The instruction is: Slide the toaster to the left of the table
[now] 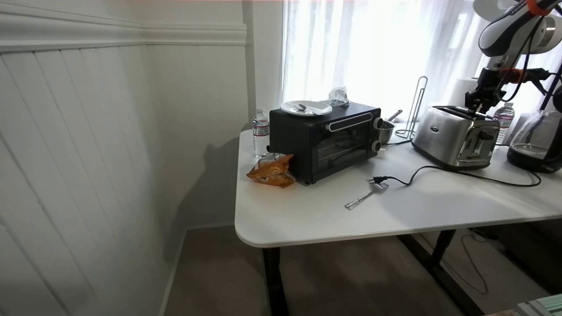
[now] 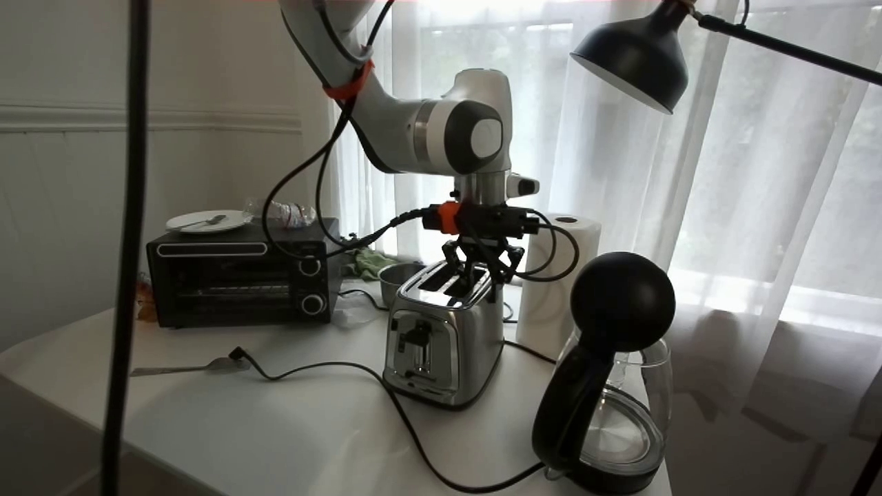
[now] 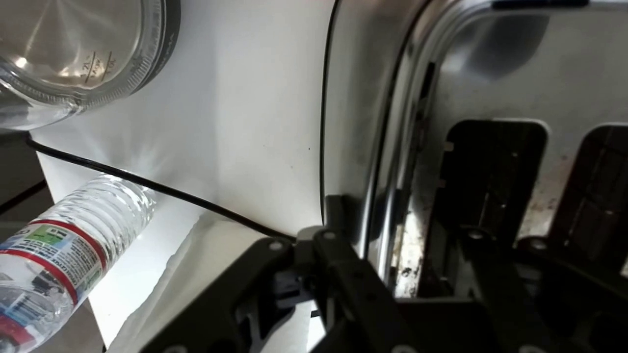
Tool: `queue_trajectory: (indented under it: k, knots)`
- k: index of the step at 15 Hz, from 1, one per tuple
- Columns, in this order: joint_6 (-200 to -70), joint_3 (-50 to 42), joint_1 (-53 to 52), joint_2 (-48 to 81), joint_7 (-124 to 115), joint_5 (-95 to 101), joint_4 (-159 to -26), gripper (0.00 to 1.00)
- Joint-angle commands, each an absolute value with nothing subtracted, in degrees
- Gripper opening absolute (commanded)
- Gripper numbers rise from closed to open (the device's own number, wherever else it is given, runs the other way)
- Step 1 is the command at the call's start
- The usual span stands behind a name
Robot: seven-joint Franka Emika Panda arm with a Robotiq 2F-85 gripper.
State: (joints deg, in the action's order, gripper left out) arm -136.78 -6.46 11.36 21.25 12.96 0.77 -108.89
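The toaster (image 1: 452,136) is a boxy silver metal pop-up toaster standing upright on the white table (image 1: 303,215), right of the black oven in both exterior views. Its lever end (image 2: 422,351) faces the near side in an exterior view. My gripper (image 2: 481,281) is down at the toaster's top. In the wrist view, the gripper (image 3: 387,220) straddles the toaster's side wall (image 3: 358,108). One finger is outside against the wall and the other is inside a slot. The fingers are partly closed and appear to touch the wall on both sides. The tip in the slot is dark.
The black toaster oven (image 1: 303,145) carries a plate (image 1: 303,106). An orange bag (image 1: 272,172), a bottle (image 1: 261,131), a pot (image 1: 385,131) and a metal utensil (image 1: 362,201) lie around it. The toaster's black cord (image 2: 331,364) crosses the table. A kettle (image 2: 606,413) and paper towels (image 2: 558,289) stand close by.
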Motion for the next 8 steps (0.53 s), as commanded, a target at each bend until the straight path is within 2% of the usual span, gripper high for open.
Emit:
queue_trajectory:
  k: [1, 2, 3, 4, 8]
  knots:
    - [-134.7, -5.6, 12.2, 22.3, 14.5, -0.6, -107.0, 0.39]
    - [-134.6, -5.6, 12.2, 22.5, 14.5, -0.7, -106.8, 0.35]
    - [-134.5, -5.5, 12.2, 22.5, 14.6, -0.7, -106.8, 0.20]
    - [-134.6, -5.5, 12.2, 22.4, 14.8, -0.7, -106.9, 0.16]
    - [-134.9, -4.1, 12.7, 21.0, 18.5, -1.9, -108.0, 0.16]
